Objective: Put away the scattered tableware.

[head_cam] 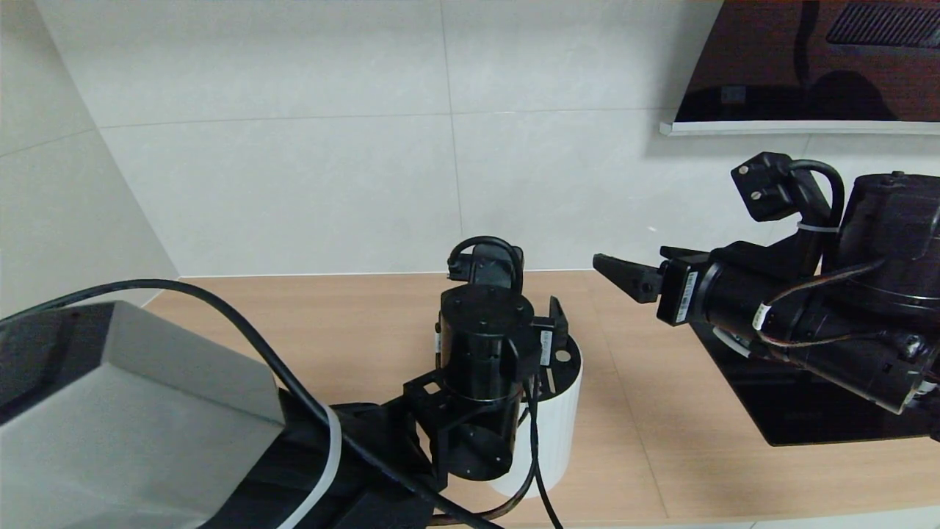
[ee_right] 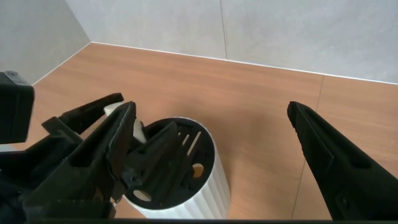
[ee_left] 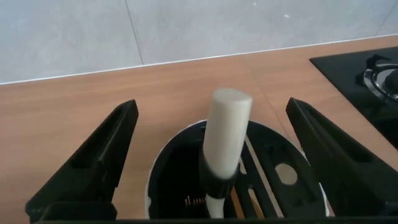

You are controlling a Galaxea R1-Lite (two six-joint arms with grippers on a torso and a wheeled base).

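Observation:
A white ribbed utensil holder [head_cam: 552, 422] with a black slotted top stands on the wooden counter [head_cam: 330, 323]. A utensil with a cream handle [ee_left: 227, 134] stands upright in the holder [ee_left: 157, 167]. My left gripper [ee_left: 211, 109] hangs directly over the holder, open, its fingers either side of the handle without touching it. In the head view the left gripper [head_cam: 551, 330] is mostly hidden by its own wrist. My right gripper [head_cam: 624, 275] hovers open and empty above the counter, to the right of the holder [ee_right: 202, 180] and higher up. The right gripper's fingers [ee_right: 317, 149] are spread wide.
A black cooktop [head_cam: 808, 411] is set into the counter at the right, its burner [ee_left: 382, 78] close by. A dark range hood [head_cam: 808, 59] hangs on the tiled wall above it. The counter's front edge runs just below the holder.

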